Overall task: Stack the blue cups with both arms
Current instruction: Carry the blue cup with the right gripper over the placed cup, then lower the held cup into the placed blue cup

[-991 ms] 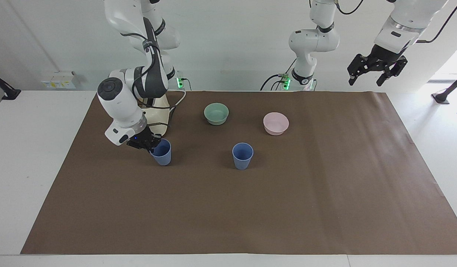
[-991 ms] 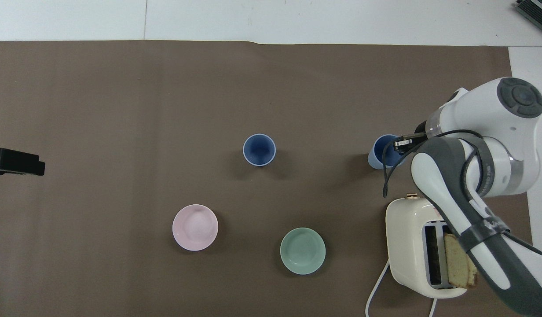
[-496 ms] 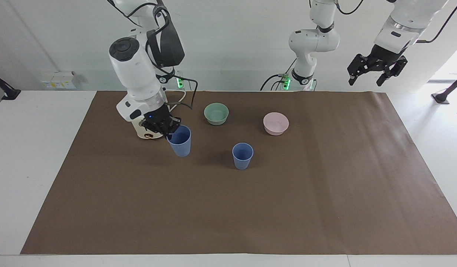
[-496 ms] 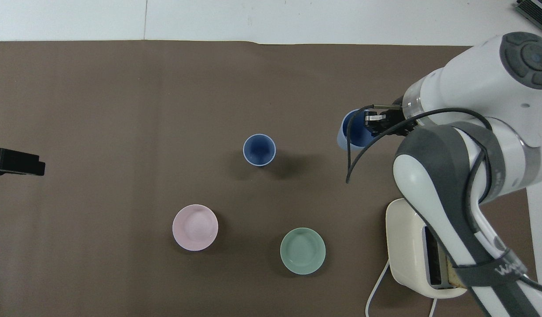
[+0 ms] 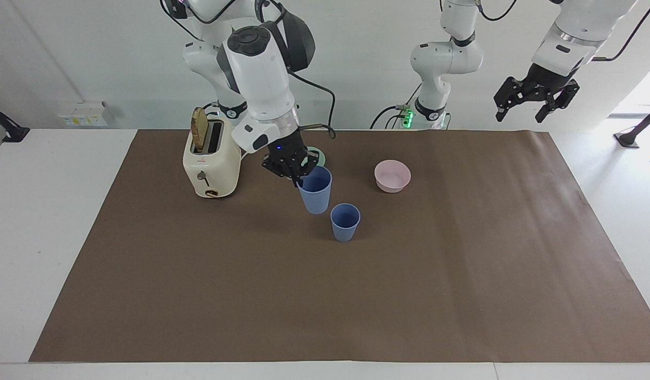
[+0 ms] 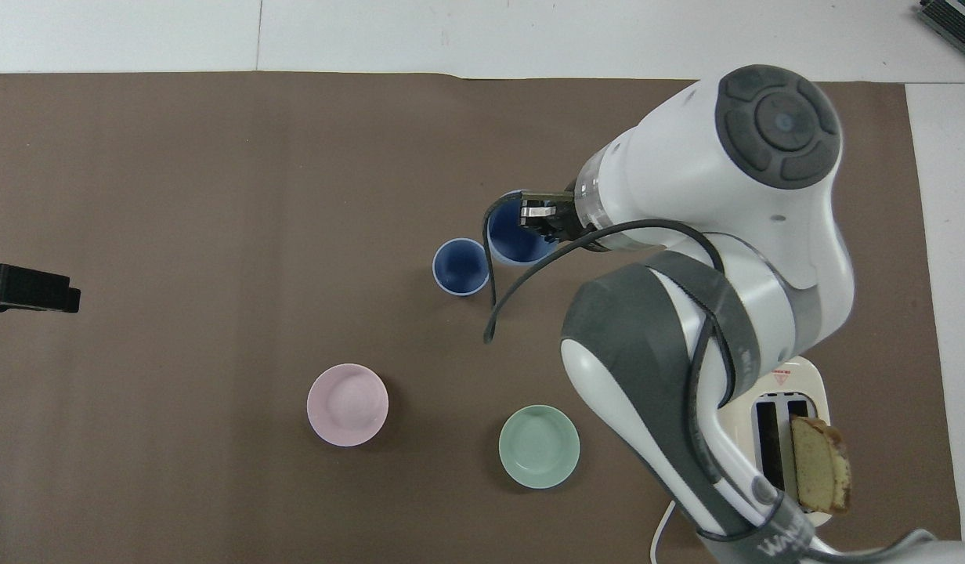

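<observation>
One blue cup [image 5: 345, 221] [image 6: 460, 266] stands upright in the middle of the brown mat. The second blue cup [image 5: 315, 192] [image 6: 510, 239] hangs above the mat, close beside the standing one on the right arm's side, slightly tilted. My right gripper [image 5: 297, 178] [image 6: 536, 216] is shut on its rim, one finger inside the cup. My left gripper [image 5: 520, 113] [image 6: 28, 288] waits high over the table's edge at the left arm's end, open and holding nothing.
A cream toaster [image 5: 211, 163] [image 6: 813, 392] with a slice of toast stands near the right arm's base. A mint-green bowl [image 5: 318, 157] [image 6: 539, 446], mostly hidden by the right gripper in the facing view, and a pale-pink bowl [image 5: 392, 175] [image 6: 347, 404] sit nearer the robots than the cups.
The right arm has lifted the blue cup off the mat near the toaster and carried it toward the middle, up to the standing cup. The left arm has not moved.
</observation>
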